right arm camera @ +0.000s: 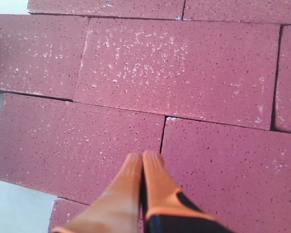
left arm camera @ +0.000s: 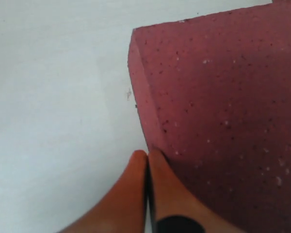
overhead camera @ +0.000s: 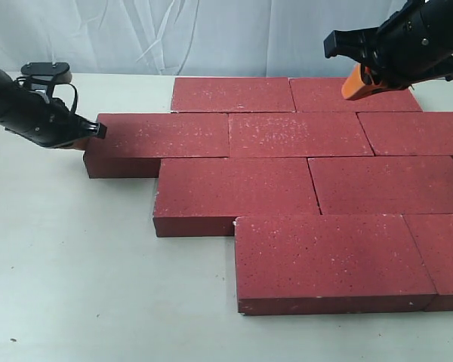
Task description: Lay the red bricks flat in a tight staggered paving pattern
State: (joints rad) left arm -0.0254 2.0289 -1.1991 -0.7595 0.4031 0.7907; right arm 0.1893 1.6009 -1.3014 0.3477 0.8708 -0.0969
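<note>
Nine red bricks (overhead camera: 302,181) lie flat on the pale surface (overhead camera: 75,249) in four staggered rows. From back to front in the exterior view the rows hold two, three, two and two bricks. Three bricks run off the right edge of that view. All have their long axes running left to right there, and the seams between them look narrow.

The brick that matters is the end brick (overhead camera: 162,136), the leftmost of the second row. It sticks out further left than any other. It lies directly to the right of the left tool (left arm camera: 147,156), with its long axis in line with the tool's reach. The left wrist view shows this tool's two orange fingers pressed together with nothing between them. Their tips sit at the brick's short end face, near a corner, and appear to touch it. The left arm is plainly the nearer arm. A push along the long axis, toward the middle brick of that row, would probably close that joint.

The right tool (right arm camera: 143,158) also has its fingers together and empty. It is high over the third row of the paving, above a seam between two bricks. It does not touch them.

Count: nine bricks, two tools, one surface.
</note>
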